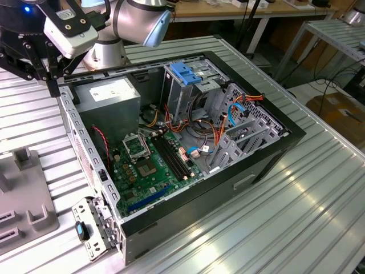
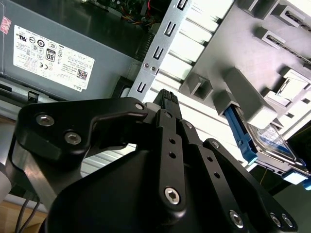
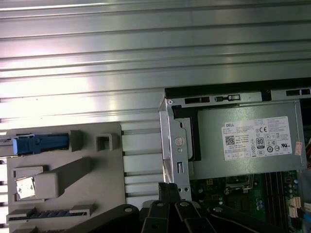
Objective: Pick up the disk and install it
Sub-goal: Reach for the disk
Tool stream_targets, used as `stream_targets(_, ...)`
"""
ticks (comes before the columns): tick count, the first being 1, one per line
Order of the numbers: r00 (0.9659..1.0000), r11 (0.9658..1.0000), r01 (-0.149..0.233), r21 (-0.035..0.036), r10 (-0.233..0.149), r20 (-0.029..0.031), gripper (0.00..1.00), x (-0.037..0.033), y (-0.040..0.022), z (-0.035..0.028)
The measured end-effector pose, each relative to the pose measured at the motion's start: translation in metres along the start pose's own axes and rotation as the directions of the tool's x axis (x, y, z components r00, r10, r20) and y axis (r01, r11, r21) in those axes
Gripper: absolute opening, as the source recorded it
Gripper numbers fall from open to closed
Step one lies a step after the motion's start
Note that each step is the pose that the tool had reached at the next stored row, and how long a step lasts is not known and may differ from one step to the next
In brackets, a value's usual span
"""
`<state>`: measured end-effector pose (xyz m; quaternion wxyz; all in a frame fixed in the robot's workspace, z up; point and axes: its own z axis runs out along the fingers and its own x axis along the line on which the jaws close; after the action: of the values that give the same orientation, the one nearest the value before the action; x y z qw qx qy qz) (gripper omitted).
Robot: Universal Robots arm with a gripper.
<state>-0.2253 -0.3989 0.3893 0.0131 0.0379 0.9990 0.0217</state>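
The disk (image 2: pixel 265 141) is silver-grey with a bright blue carrier rail. It stands on edge in a slot of the grey fixture plate (image 2: pixel 243 29). In the first wrist view the disk's blue rail (image 3: pixel 41 144) shows at one end of the fixture plate (image 3: pixel 63 194). My black gripper (image 1: pixel 54 85) hangs above the open computer case's corner, by the power supply, apart from the disk. In both wrist views its fingers (image 2: pixel 167 99) (image 3: pixel 170 189) are drawn together with nothing between them.
The open computer case (image 1: pixel 268 154) lies on a ribbed metal table (image 1: pixel 296 217). It holds a grey power supply (image 1: pixel 108 94), a green motherboard (image 1: pixel 154 160) and a tall drive cage with a fixed blue bracket (image 1: pixel 188 71). Loose cables (image 1: pixel 228 111) run by the cage.
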Motion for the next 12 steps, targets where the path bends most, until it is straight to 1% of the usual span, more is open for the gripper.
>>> stream_targets(5,1.0,1.0,0.0,0.0,0.0,0.0,0.11,0.0005,0.0,0.0)
stream_targets(7,1.0,1.0,0.0,0.0001,0.0,-0.0001,0.11,0.0027,-0.0002,-0.0001)
stream_targets(12,1.0,1.0,0.0,0.0003,0.0,0.0,0.11,0.0114,-0.0006,0.0004)
